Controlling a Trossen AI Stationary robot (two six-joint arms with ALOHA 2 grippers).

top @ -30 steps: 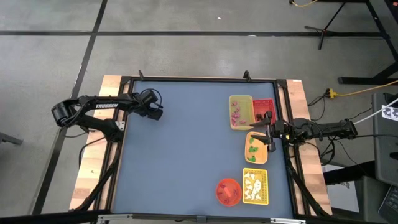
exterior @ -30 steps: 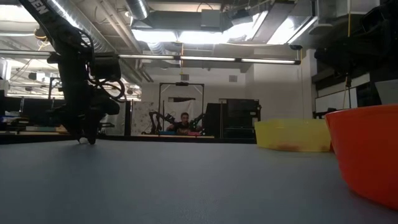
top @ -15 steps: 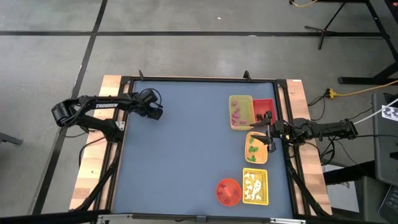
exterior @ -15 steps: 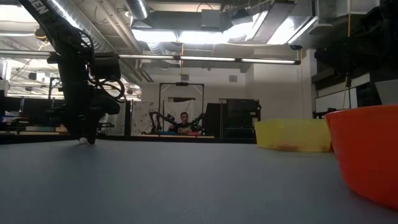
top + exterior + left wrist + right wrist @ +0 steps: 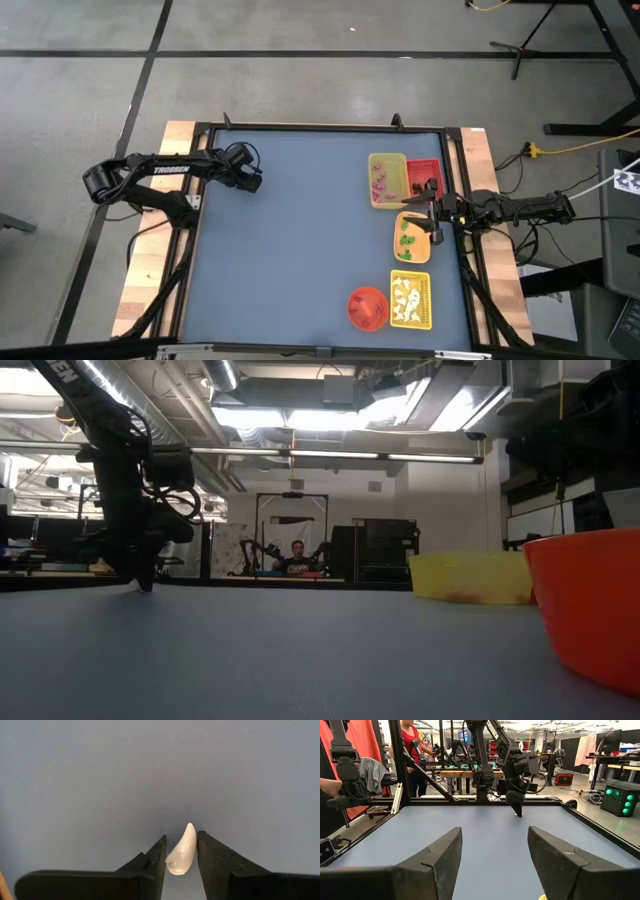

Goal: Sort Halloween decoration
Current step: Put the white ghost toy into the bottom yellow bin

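- Near-right corner of the blue-grey matted surface [image 5: 290, 250]: a round red-orange plastic bowl [image 5: 367, 308] sits just beside a yellow rectangular tray [image 5: 393, 300] holding white ghost-like decoration pieces [image 5: 405, 298].
- Seen level across the surface, that bowl fills the right of the picture, with a yellow tray behind it.
- Farther along the right edge: an orange rectangular tray [image 5: 398, 240] with small green bits [image 5: 406, 238] in it.
- The right tool [image 5: 426, 214] hangs over the far end of this orange tray, spread wide and grasping nothing.
- Toward the far-right corner: a second yellow tray [image 5: 372, 180] with pink bits [image 5: 380, 184], touching a red tray [image 5: 424, 160] with dark bits [image 5: 418, 185].
- Across the surface, by the left edge toward the far-left corner: the left tool [image 5: 252, 182] points down at the mat.
- It straddles a single white ghost-shaped piece [image 5: 182, 851] lying on the mat; whether it is clenched on the piece cannot be told.
- The middle of the surface is plain mat, framed in black with pale wooden boards [image 5: 150, 250] along both sides.
- Room beyond: grey concrete floor [image 5: 300, 60] with dark lines, ceiling strip lights [image 5: 300, 415], and a seated person [image 5: 296, 550] far off.
- A person in a red top [image 5: 412, 740] stands past the left edge.
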